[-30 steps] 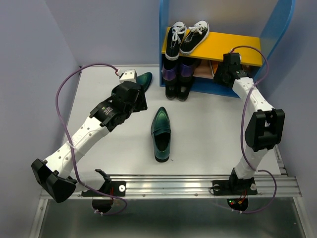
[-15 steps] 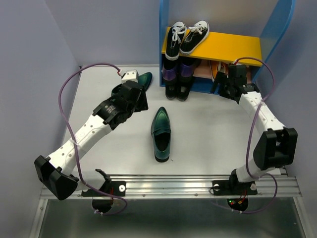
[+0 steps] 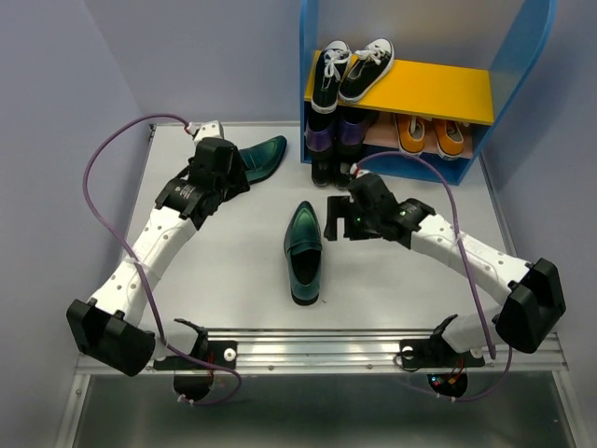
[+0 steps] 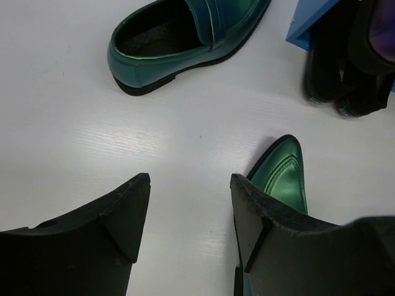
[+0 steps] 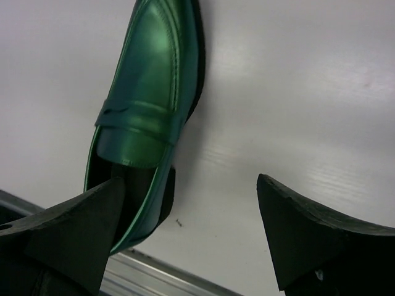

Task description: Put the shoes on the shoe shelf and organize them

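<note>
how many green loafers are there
2. One green loafer lies in the middle of the table, toe toward the shoe shelf; the other lies at its back left. None looks hidden.

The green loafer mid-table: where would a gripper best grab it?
Probably from above, across its middle just behind the strap, where the loafer is narrow and both sides stand steep. It sits upright on its sole, toe pointing to the shelf, so the open right gripper beside it could drop one finger on each side.
</note>
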`<control>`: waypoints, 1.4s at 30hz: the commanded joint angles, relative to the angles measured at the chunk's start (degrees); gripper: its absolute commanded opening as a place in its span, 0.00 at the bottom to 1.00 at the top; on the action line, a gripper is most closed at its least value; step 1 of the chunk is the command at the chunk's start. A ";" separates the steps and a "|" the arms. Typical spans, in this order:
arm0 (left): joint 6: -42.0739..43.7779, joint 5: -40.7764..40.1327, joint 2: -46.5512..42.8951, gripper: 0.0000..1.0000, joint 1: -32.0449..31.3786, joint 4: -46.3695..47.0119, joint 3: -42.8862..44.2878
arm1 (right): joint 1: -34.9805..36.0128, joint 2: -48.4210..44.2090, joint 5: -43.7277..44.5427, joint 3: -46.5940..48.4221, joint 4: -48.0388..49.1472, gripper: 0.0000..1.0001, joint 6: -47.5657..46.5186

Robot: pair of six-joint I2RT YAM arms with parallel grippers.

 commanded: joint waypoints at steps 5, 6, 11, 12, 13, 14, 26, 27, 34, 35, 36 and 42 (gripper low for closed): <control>2.60 5.14 -0.55 0.66 7.78 1.18 2.03 | 12.92 4.49 0.50 -1.46 2.00 0.93 9.50; 2.60 5.49 -0.55 0.66 7.96 1.18 2.12 | 12.93 5.28 0.07 -1.72 2.44 0.92 9.94; 2.87 6.11 -1.08 0.66 8.49 1.44 1.68 | 14.34 9.32 -0.64 -3.40 4.47 0.78 11.79; 2.95 6.28 -1.25 0.66 8.57 1.44 1.51 | 14.34 10.02 -0.82 -3.40 4.47 0.74 11.79; 2.96 6.28 -1.25 0.66 8.66 1.53 1.33 | 14.34 10.64 -0.99 -3.40 4.47 0.72 11.88; 2.96 6.46 -1.34 0.66 8.66 1.62 1.15 | 14.34 11.26 -1.95 -3.92 5.17 0.70 11.88; 3.04 8.92 -0.64 0.66 8.84 3.29 0.10 | 15.48 7.23 2.34 -5.25 3.52 0.01 10.48; 3.13 8.92 -0.64 0.66 8.75 3.20 0.27 | 15.48 5.83 3.13 -4.63 2.37 0.01 9.34; 3.48 9.27 -0.81 0.66 8.93 3.38 0.28 | 14.26 1.77 11.30 4.58 -13.07 0.01 2.39; 3.48 9.36 -0.81 0.66 8.84 3.46 0.27 | 13.73 1.86 13.49 5.47 -15.20 0.01 2.82; 3.40 9.62 -0.90 0.66 8.84 3.55 0.10 | 12.85 1.94 14.47 6.09 -17.05 0.01 3.35; 3.31 9.98 -1.78 0.66 8.84 3.90 -0.78 | 7.94 -2.09 18.60 6.27 -24.44 0.01 5.02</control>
